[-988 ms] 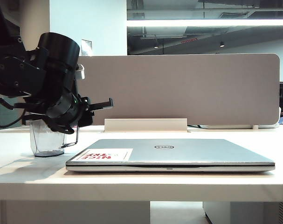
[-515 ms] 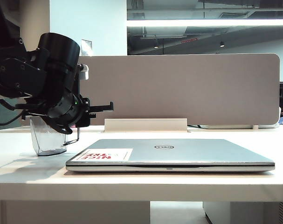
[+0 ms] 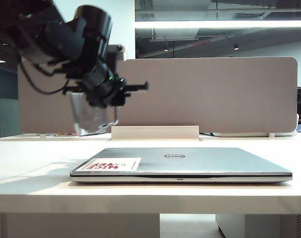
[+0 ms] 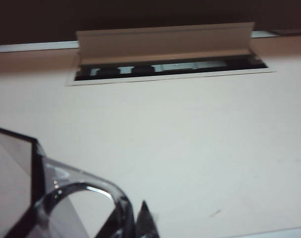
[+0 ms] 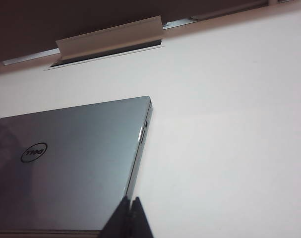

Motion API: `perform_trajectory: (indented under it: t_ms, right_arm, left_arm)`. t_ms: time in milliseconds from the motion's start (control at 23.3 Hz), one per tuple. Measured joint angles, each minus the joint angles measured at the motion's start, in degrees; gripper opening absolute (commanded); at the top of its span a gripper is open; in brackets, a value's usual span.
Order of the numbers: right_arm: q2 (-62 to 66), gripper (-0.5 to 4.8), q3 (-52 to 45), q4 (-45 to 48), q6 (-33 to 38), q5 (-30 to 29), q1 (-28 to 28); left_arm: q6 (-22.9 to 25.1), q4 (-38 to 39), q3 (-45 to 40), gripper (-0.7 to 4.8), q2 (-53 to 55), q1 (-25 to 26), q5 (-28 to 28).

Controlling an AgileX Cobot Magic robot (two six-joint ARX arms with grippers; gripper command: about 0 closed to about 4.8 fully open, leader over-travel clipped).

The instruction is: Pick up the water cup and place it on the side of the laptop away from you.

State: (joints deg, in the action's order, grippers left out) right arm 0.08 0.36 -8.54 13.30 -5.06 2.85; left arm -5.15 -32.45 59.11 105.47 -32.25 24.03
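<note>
I am looking across a pale desk (image 3: 36, 163) with a beige partition panel (image 3: 214, 94) behind it and a dim office beyond. The left gripper (image 3: 106, 96) is hanging in the air above the desk, clamped on the water cup (image 3: 89, 116), which is dangling just below the jaws with its base clear of the surface; in the left wrist view the cup's handle is sitting right against the fingers. The laptop (image 3: 185, 163) is lying closed, below and to the right of that gripper. I judge the carry step is in hand: next I am needing to take the cup beyond the laptop's far edge, near the raised cable flap (image 3: 155, 132), and lower it upright. The right gripper (image 5: 130, 210) is sitting pressed together beside the laptop's corner, holding nothing.
</note>
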Motion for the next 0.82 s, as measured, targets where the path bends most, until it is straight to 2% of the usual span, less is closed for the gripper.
perform_trajectory:
  t_ms: [172,344,515,816]
  right_arm:
    - [0.0,-0.08,0.0,0.0,0.0,0.0,0.0]
    - [0.0,-0.08,0.0,0.0,0.02,0.0,0.0]
    - [0.0,-0.08,0.0,0.0,0.0,0.0,0.0]
    - [0.0,-0.08,0.0,0.0,0.0,0.09,0.0]
  left_arm:
    - [-0.02,1.79,5.55,-0.06,0.26,-0.68,-4.2]
    - [-0.28,1.51,11.1,-0.06,2.49,-1.09,-5.97]
    - [-3.28,7.93,19.93,-0.06,7.54,-1.95,-6.05]
    - [-5.25,10.78,33.88,-0.06,18.58,-3.48,-8.79]
